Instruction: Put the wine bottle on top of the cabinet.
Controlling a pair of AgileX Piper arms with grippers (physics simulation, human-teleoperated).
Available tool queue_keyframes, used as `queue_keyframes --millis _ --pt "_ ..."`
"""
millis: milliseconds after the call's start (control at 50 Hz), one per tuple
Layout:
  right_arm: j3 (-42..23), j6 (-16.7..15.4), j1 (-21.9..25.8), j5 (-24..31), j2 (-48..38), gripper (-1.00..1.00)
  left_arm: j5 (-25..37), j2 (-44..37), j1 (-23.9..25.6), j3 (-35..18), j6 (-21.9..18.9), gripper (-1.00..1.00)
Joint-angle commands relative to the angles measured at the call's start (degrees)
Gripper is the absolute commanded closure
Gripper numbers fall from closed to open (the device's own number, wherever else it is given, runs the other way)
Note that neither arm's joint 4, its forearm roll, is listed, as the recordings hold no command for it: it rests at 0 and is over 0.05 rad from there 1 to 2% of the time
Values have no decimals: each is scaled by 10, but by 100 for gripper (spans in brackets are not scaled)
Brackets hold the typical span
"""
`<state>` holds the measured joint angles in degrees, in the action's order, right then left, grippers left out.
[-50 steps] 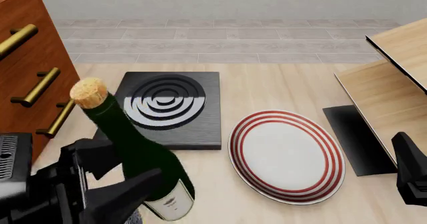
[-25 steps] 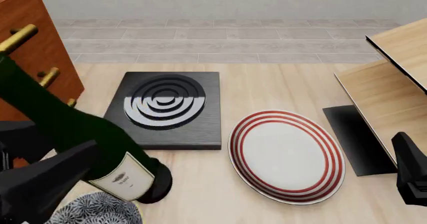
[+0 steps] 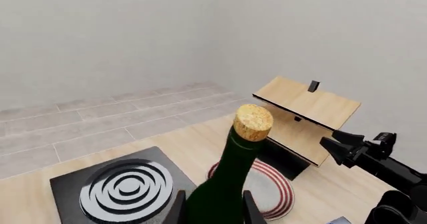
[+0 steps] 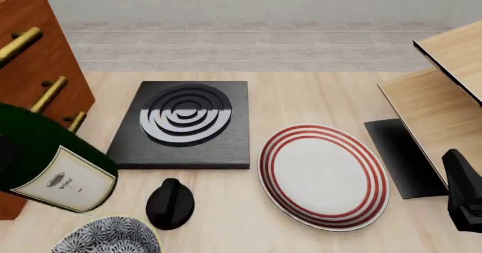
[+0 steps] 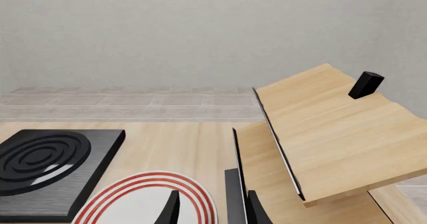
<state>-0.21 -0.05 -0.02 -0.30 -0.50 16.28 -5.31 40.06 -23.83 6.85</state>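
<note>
Our left pincer (image 3: 212, 208) is clamped on the wine bottle (image 3: 227, 184), its two fingertips showing on either side of the dark green body in the left wrist view, with the cork pointing up toward the camera. In the front view the bottle (image 4: 47, 162) is lifted off the table (image 4: 301, 100) at the far left, tilted, its cream label facing us, just in front of the cabinet (image 4: 34, 66) with its brass handles. The cabinet's top is out of the picture, so we cannot judge how much height is left to gain. Our right pincer (image 5: 212, 209) hangs idle with its fingers apart and holding nothing, near the pale shelf unit (image 5: 320, 134). Below the bottle sit a black knob (image 4: 169, 203), a patterned bowl (image 4: 109, 239), a black burner plate (image 4: 184, 123) and a red-striped plate (image 4: 324, 174). The risks we see: the tilted glass could slip through the grip, the bottle could knock the cabinet front on the way up, or it could topple if set down leaning.
</note>
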Motion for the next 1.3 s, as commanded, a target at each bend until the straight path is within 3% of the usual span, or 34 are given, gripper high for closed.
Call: queue_keyframes --millis 20,380,600,940,1300 --pt "0 0 0 0 0 -100 52 29 -42 -41 -22 100" --pt "0 0 0 0 0 -100 96 -6 -117 -138 -63 100" --pt "0 0 0 0 0 -100 118 -43 -188 -202 -94 100" --pt "0 0 0 0 0 -100 133 -105 -275 -250 -125 100" --pt "0 0 0 0 0 -100 139 -170 -363 -346 -126 100"
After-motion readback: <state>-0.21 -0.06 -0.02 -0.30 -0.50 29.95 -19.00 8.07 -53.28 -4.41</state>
